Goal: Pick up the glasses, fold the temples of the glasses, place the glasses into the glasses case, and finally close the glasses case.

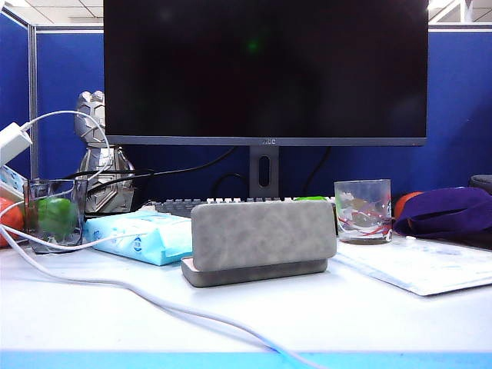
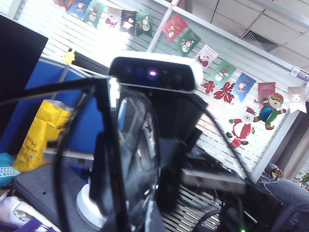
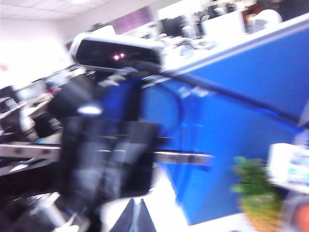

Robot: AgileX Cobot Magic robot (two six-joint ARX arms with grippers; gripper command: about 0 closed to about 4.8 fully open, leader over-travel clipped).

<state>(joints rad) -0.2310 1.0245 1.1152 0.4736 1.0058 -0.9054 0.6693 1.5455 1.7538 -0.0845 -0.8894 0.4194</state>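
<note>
The oblong grey suede-like glasses case [image 1: 261, 241] lies open mid-tabletop, long axis parallel to the front edge, lid upright. The thin dark round-rimmed glasses [image 2: 120, 159] are raised off the tabletop, temples still spread, pinched at a narrow gap in the left pincer [image 2: 128, 193]. The right pincer [image 3: 136, 212] is closed and empty alongside; no readable labels.

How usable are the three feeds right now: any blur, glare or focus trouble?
Exterior view: sharp, evenly lit, glasses case clear, no gripper in frame. Left wrist view: window glare behind; the glasses loom dark and soft at the left gripper. Right wrist view: heavy motion blur; right gripper barely readable.
</note>
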